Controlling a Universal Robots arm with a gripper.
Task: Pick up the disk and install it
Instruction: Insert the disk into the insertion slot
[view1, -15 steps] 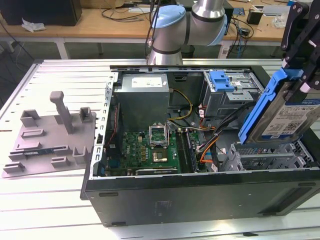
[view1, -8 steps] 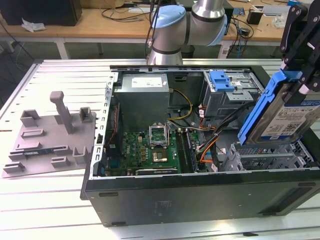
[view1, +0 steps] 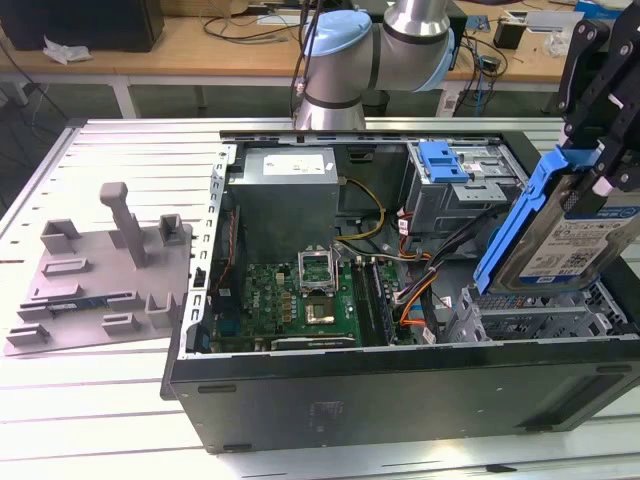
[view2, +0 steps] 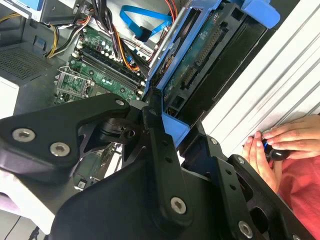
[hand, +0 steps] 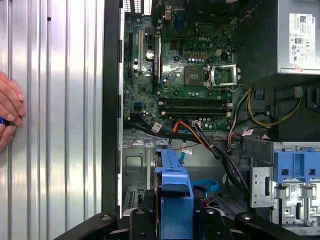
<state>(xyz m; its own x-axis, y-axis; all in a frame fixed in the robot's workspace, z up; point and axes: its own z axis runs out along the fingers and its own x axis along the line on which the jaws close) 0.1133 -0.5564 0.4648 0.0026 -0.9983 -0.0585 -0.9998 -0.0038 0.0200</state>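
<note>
The disk (view1: 572, 238), a silver hard drive with a white-and-blue label in a blue plastic bracket, hangs tilted on edge above the open computer case (view1: 400, 395), at the exterior view's right. My black gripper (view1: 603, 170) is shut on its upper end. Below it lies the grey metal drive bay (view1: 530, 320) inside the case. In the second wrist view the disk (view2: 197, 65) shows its green circuit side, clamped in the gripper (view2: 172, 131). In the first wrist view the disk's blue bracket edge (hand: 174, 182) rises from the gripper (hand: 172, 220) over the case floor.
A grey moulded tray with an upright post (view1: 100, 270) lies on the table at the exterior view's left. Inside the case are the motherboard (view1: 300, 295), power supply (view1: 285, 170), loose cables (view1: 410, 290) and a cage with a blue tab (view1: 445, 162). A person's hand (view2: 280, 142) (hand: 10, 110) rests on the table beside the case.
</note>
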